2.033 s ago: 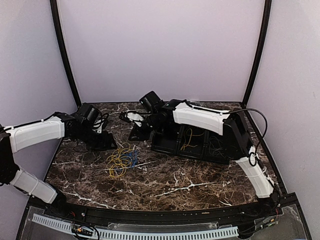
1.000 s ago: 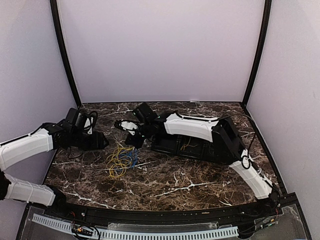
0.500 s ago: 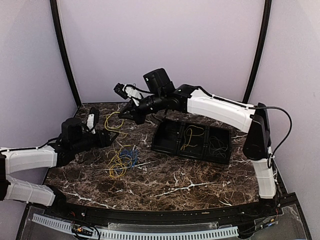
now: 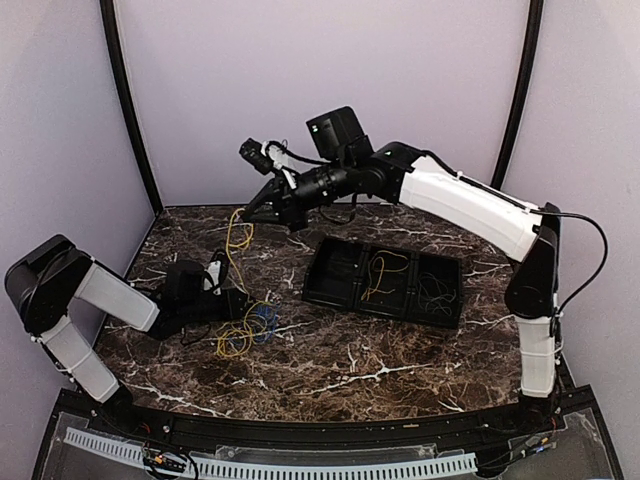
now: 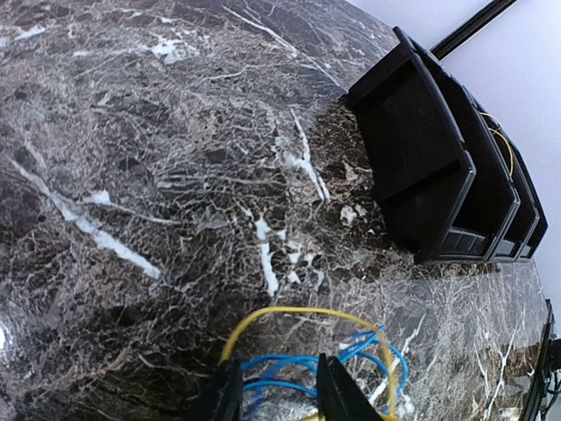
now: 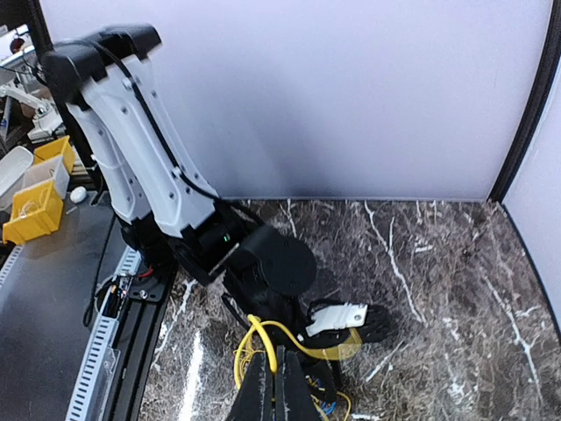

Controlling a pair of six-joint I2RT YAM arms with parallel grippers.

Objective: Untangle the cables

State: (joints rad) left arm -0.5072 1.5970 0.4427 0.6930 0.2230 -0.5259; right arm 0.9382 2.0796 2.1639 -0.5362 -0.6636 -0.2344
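Clamping a yellow cable [image 4: 238, 238] aloft, the right gripper [image 4: 247, 213] hangs upper centre. The left gripper [image 5: 276, 399] straddles the blue cable [image 5: 289, 364] (grip unclear) in the lower-left tangle [image 4: 240, 332]. The black tray [image 4: 335, 275] already holds others.

Left tool [image 4: 238, 300] low — jaws apart, right tool [image 4: 247, 214] high — pinched closed

Overhead, plus two seemingly overlapping close-ups
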